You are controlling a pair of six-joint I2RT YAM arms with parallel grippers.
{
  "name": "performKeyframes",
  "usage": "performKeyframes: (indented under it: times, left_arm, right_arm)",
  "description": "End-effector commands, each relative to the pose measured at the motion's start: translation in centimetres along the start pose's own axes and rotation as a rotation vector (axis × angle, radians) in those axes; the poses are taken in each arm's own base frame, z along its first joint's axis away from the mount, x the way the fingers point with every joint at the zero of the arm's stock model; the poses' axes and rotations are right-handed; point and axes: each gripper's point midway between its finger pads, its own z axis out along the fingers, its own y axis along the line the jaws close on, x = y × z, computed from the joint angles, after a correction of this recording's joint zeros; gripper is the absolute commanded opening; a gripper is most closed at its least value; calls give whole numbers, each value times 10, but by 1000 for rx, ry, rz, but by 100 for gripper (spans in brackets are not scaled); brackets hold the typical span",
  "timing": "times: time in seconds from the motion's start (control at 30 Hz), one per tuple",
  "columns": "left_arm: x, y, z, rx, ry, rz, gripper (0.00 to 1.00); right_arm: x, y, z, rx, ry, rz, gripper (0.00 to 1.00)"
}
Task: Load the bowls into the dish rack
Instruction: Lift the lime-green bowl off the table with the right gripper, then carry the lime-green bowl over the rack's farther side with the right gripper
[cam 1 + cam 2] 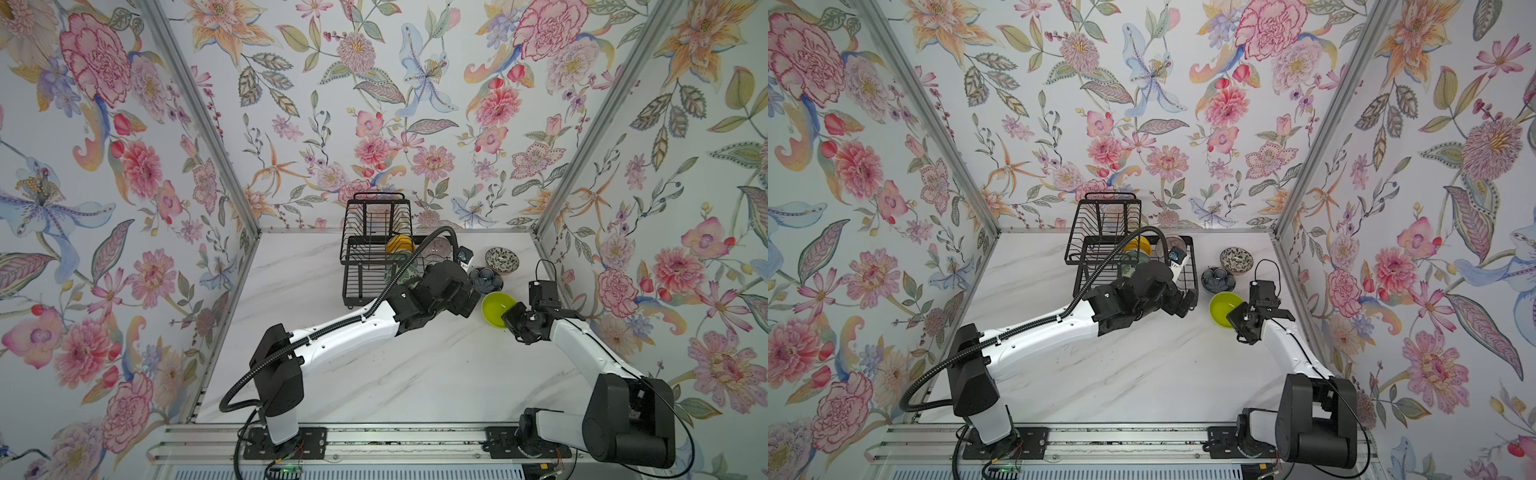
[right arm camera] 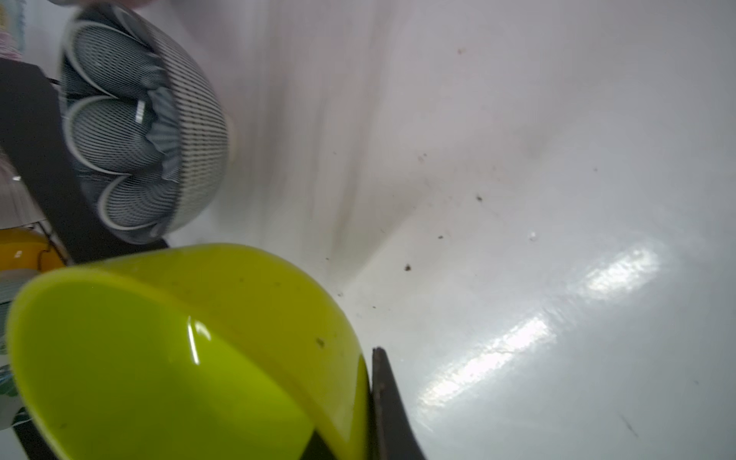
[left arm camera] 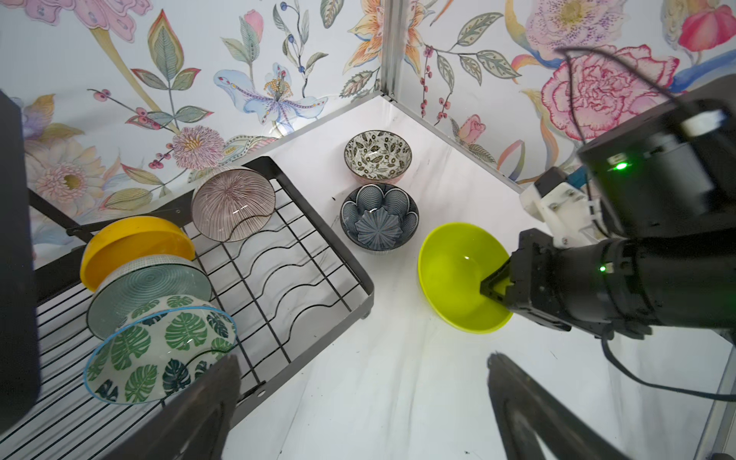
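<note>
My right gripper [image 1: 509,316] is shut on the near rim of the lime green bowl [image 1: 496,307] [image 3: 454,275] [image 2: 159,358], one finger inside and one outside. Beside it on the table stand the dark blue floral bowl [image 3: 378,217] and the black-and-white bowl [image 3: 377,156]. The black dish rack [image 3: 318,223] holds the yellow bowl [image 3: 131,239], the aqua bowl [image 3: 151,286], the leaf bowl [image 3: 159,350] and the ribbed pink-brown bowl [image 3: 233,203] on edge. My left gripper [image 3: 362,366] hangs open and holds nothing, above the table by the rack's near right corner.
The rack's raised basket [image 1: 376,216] stands at the back against the floral wall. An aluminium corner post [image 3: 388,47] and the right wall close in behind the loose bowls. White marble table [image 1: 374,374] stretches toward the arm bases.
</note>
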Motion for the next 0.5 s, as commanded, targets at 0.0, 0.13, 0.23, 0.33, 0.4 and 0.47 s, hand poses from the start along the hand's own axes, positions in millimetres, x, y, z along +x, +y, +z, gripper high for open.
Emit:
performKeyframes:
  times: [0.0,0.13,0.23,0.33,0.4,0.47]
  left_arm:
    - [-41,20,-19,18,-61,-86,99]
    - [-67,41,-22,56,-79,-227,97]
    - [-76,49,-16,107,-70,-352,90]
    - [-79,47,-12,134,-63,-406,86]
    - [-79,43,-10,156,-57,-430,83]
    - [-75,41,-7,167,-45,-443,79]
  right_arm:
    - [-25,38,-34,-70,-108,-56,0]
    - [-40,81,-64,-134,-194,-118,0]
    - [-43,114,-83,-165,-258,-191,0]
    - [-39,141,-96,-173,-292,-263,0]
    - [-34,156,-102,-177,-304,-299,0]
    - [-29,168,-109,-188,-319,-326,0]
